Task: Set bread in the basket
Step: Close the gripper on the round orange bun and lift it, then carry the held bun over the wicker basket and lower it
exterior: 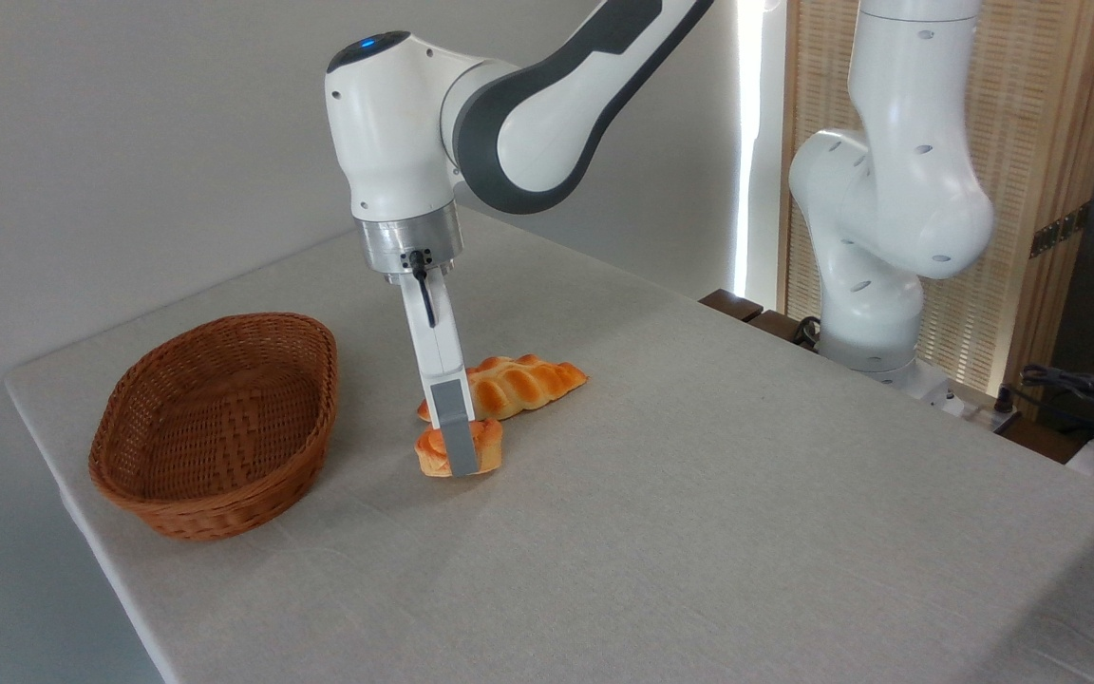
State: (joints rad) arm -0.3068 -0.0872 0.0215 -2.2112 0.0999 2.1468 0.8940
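Note:
The bread (pixel 430 454), a small round orange-golden bun, lies on the table to the right of the basket (pixel 224 380), an oval brown wicker one with nothing in it. My gripper (pixel 461 460) points straight down over the bun. Its near grey fingertip (pixel 458 439) stands in front of the bun and reaches down to the tabletop. The bun hides the far finger, so the width of the jaws does not show. The bun seems to rest on the cloth.
A longer braided golden loaf (pixel 518 384) lies just behind the bun, close to my fingers. The table's left edge runs near the basket. The arm's white base (pixel 875 313) stands at the back right, with cables (pixel 1079 389) beyond it.

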